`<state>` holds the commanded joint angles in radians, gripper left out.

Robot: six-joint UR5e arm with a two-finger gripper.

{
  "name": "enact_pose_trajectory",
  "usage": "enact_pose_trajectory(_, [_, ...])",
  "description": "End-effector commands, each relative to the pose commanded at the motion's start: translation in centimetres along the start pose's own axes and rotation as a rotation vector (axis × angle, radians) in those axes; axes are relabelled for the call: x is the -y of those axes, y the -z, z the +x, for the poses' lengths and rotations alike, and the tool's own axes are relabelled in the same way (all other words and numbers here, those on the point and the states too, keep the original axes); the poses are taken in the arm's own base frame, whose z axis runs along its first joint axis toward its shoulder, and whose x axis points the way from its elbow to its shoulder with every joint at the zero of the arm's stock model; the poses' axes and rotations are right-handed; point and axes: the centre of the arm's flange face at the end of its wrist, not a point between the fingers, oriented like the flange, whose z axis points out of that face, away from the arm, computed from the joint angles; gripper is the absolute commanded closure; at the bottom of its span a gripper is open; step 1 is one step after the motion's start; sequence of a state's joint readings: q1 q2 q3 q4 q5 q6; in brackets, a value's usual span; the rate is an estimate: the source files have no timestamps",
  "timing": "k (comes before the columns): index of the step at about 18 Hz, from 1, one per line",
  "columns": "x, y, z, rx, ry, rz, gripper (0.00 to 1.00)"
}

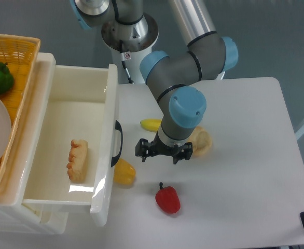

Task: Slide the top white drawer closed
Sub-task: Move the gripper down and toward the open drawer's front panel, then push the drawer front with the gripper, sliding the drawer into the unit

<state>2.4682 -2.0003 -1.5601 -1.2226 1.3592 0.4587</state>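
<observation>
Glossy white plastic on the top drawer (64, 111), with a bright glare near its front corner; smooth black plastic for the handle (118, 143). Woven yellow wicker on the basket (17, 49). Matt white on the desk (245, 155). Shiny red skin on the pepper (167, 199). Polished metal and matt grey with blue plastic caps on the arm (185, 62).
</observation>
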Motion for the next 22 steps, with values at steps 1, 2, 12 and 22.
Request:
enact_pose_trajectory(1, [0.0, -0.2, 0.2, -0.008, -0.001, 0.000, 0.00])
enact_pose_trajectory(2, [0.1, -0.3, 0.7, -0.013, -0.007, 0.001, 0.00])
enact_pose_trajectory(12, [0.3, -0.3, 1.6, -0.038, -0.017, 0.010, 0.00])
enact_pose_trajectory(22, [0.5, 0.2, 3.1, -0.057, -0.035, 0.028, 0.00])
